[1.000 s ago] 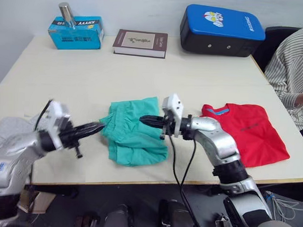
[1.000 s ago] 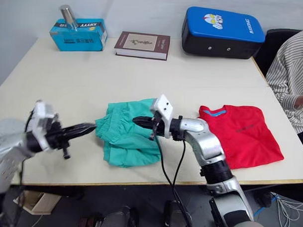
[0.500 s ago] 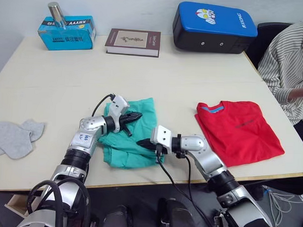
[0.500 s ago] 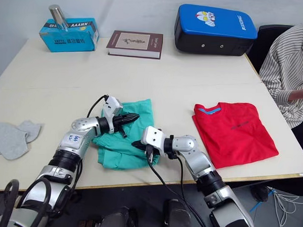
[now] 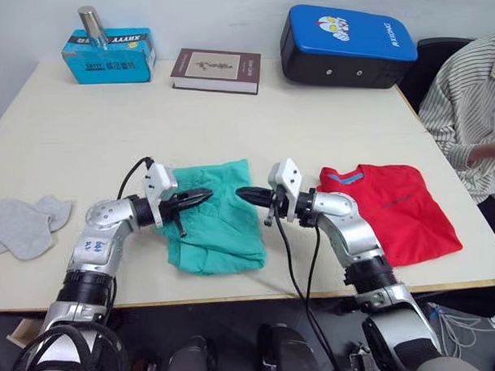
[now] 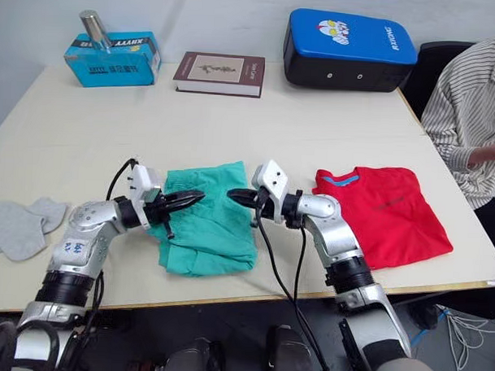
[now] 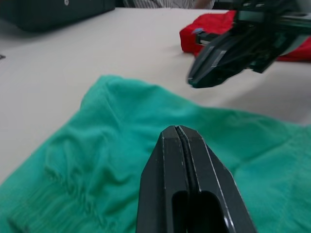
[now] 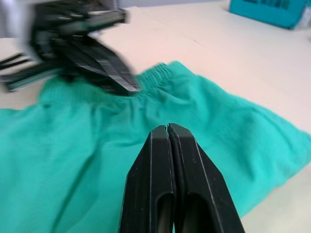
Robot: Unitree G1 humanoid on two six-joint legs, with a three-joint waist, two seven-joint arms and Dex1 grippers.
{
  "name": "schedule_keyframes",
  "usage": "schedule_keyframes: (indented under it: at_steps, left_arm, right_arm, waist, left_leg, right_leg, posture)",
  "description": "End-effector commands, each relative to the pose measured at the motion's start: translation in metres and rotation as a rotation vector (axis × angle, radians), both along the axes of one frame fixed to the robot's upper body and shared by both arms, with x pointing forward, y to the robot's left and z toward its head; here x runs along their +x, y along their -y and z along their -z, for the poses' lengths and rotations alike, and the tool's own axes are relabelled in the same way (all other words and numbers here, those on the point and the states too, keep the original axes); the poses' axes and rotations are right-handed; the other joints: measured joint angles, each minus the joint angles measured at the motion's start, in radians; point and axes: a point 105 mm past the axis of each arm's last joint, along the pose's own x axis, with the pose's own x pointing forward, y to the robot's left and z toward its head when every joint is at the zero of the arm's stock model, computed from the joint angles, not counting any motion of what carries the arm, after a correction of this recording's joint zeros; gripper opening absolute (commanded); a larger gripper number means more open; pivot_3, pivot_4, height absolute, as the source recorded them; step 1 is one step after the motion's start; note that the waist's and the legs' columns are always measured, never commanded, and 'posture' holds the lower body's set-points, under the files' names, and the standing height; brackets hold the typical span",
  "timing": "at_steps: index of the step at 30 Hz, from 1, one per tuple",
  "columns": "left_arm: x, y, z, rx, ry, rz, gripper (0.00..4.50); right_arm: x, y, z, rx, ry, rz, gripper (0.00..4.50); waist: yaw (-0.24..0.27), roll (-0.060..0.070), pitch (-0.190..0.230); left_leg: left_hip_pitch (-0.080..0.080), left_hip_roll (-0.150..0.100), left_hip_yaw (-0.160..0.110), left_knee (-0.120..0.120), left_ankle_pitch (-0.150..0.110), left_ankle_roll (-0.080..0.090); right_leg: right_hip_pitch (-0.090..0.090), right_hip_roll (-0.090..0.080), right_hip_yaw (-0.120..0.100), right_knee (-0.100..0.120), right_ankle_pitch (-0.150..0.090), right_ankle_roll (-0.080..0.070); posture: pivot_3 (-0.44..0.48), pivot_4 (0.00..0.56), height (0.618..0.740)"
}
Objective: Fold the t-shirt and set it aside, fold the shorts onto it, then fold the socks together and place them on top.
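Above the rumpled teal shorts (image 5: 218, 217), both tapered black tools (image 5: 205, 196) (image 5: 242, 192) hover closed.

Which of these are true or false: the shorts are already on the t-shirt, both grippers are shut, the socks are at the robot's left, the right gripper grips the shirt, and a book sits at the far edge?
1. The shorts lie on top of the t-shirt. False: they lie apart on the table, shorts to the robot's left of the shirt.
2. Both the left gripper and the right gripper are shut. True.
3. The socks lie at the robot's left, apart from both garments. True.
4. The right gripper grips the t-shirt. False: it is shut on nothing, above the shorts.
5. A book lies near the table's far edge. True.
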Motion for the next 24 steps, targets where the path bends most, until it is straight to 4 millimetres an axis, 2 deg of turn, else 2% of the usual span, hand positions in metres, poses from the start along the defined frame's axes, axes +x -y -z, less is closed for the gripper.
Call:
schedule_keyframes:
  at_steps: [1, 3, 6, 10, 13, 17, 21, 24]
  left_arm:
    - [-0.004, -0.001, 0.011, 0.057, 0.012, -0.023, 0.00]
    - [-0.006, -0.001, 0.020, 0.070, 0.007, -0.036, 0.00]
    - [-0.008, 0.000, 0.021, 0.058, 0.022, -0.045, 0.00]
    - [-0.015, -0.001, 0.024, 0.032, 0.026, -0.040, 0.00]
    - [-0.020, -0.008, 0.028, 0.038, 0.025, -0.044, 0.00]
    - [-0.025, -0.016, 0.025, 0.005, 0.040, -0.064, 0.00]
    - [-0.027, -0.017, 0.026, -0.009, 0.033, -0.070, 0.00]
    - [-0.031, -0.015, 0.029, -0.027, -0.003, -0.060, 0.00]
  right_arm:
    - [0.014, 0.008, 0.013, -0.038, 0.047, 0.072, 0.05]
    - [0.023, 0.018, 0.011, 0.009, 0.005, 0.121, 0.05]
    - [0.018, 0.033, -0.006, 0.102, -0.100, 0.062, 0.64]
    - [0.010, 0.055, -0.013, 0.067, -0.254, 0.020, 2.03]
    - [0.000, 0.067, -0.001, -0.024, -0.560, 0.015, 3.07]
    - [-0.015, 0.052, 0.005, -0.045, -0.867, -0.005, 4.48]
    - [-0.029, 0.011, 0.006, -0.049, -0.983, -0.090, 4.48]
    - [-0.027, -0.012, 0.009, -0.040, -1.008, -0.075, 3.80]
  waist:
    - [0.003, 0.000, 0.000]
    - [0.005, 0.000, 0.000]
    - [0.012, 0.000, 0.000]
    - [0.014, 0.001, 0.000]
    - [0.009, 0.002, 0.000]
    - [-0.006, 0.004, -0.001]
    - [-0.012, 0.004, -0.001]
    - [-0.015, 0.004, -0.001]
  left_leg:
    - [0.000, 0.000, 0.000, 0.000, 0.000, 0.000]
    - [-0.001, -0.001, 0.000, 0.000, 0.000, 0.001]
    - [0.000, -0.001, 0.000, 0.001, 0.000, 0.001]
    - [0.000, 0.000, 0.000, 0.001, -0.001, 0.002]
    - [0.000, 0.000, -0.001, 0.001, -0.001, 0.002]
    - [0.001, 0.001, -0.001, 0.000, -0.002, 0.002]
    - [0.002, 0.002, -0.001, -0.001, -0.002, 0.001]
    - [0.002, 0.002, -0.001, -0.002, -0.001, 0.000]
  right_leg:
    - [0.000, 0.000, 0.000, 0.000, 0.000, 0.000]
    - [0.000, -0.001, 0.000, 0.000, 0.000, 0.000]
    - [0.000, -0.001, 0.000, 0.001, 0.000, 0.000]
    - [0.000, -0.002, 0.001, 0.001, 0.000, 0.000]
    - [0.000, -0.002, 0.000, 0.001, 0.000, 0.000]
    - [0.000, -0.002, 0.000, 0.002, -0.001, -0.001]
    - [0.000, -0.001, -0.001, 0.002, -0.002, -0.003]
    - [0.000, -0.001, -0.001, 0.002, -0.002, -0.003]
  posture:
    - [0.000, 0.150, 0.740]
    - [0.000, 0.150, 0.740]
    - [0.000, 0.150, 0.740]
    - [0.000, 0.150, 0.740]
    - [0.000, 0.150, 0.740]
    - [0.000, 0.150, 0.740]
    - [0.000, 0.150, 0.740]
    - [0.000, 0.150, 0.740]
